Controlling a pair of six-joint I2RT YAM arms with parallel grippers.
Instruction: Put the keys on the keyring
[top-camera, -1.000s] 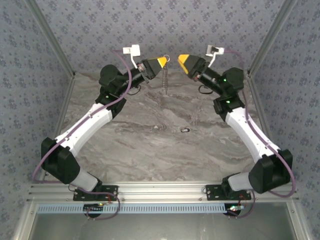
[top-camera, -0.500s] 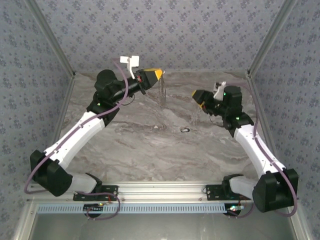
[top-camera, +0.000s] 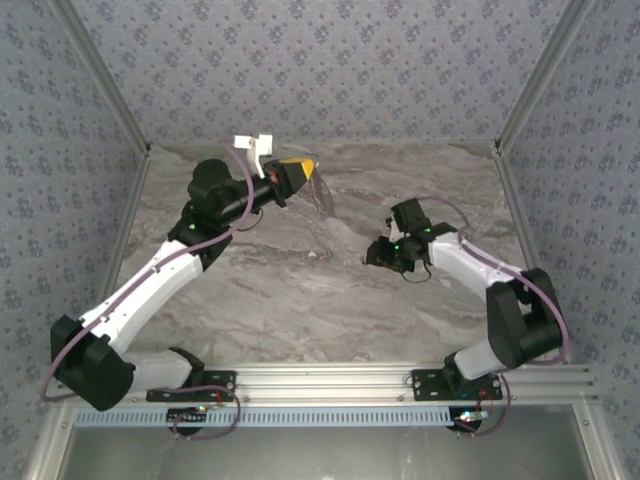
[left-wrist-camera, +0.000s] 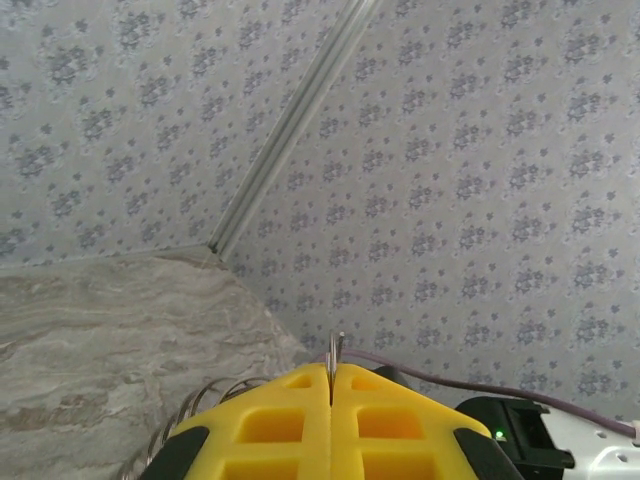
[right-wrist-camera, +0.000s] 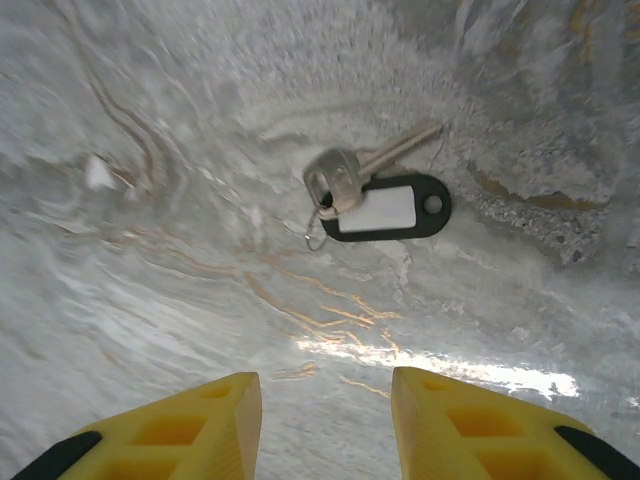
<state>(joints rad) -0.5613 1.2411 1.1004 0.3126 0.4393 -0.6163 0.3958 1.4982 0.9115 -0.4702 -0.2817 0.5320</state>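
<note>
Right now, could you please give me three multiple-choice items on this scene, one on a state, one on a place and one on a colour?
1. How does the left gripper stand?
A) wide open
B) shut on the keyring
C) shut on a cloth

2. Where is the key?
A) lying on the table ahead of the open right gripper
B) threaded on the keyring
C) resting on an arm's base

3. What colour is the tag joined to the key?
A) red
B) yellow
C) black with white

Answers:
1 B, since thin metal sticks out between its closed yellow fingers.
2 A, since the right wrist view shows it flat on the marble beyond the parted jaws.
3 C, since the tag is a black oval with a white panel.
</note>
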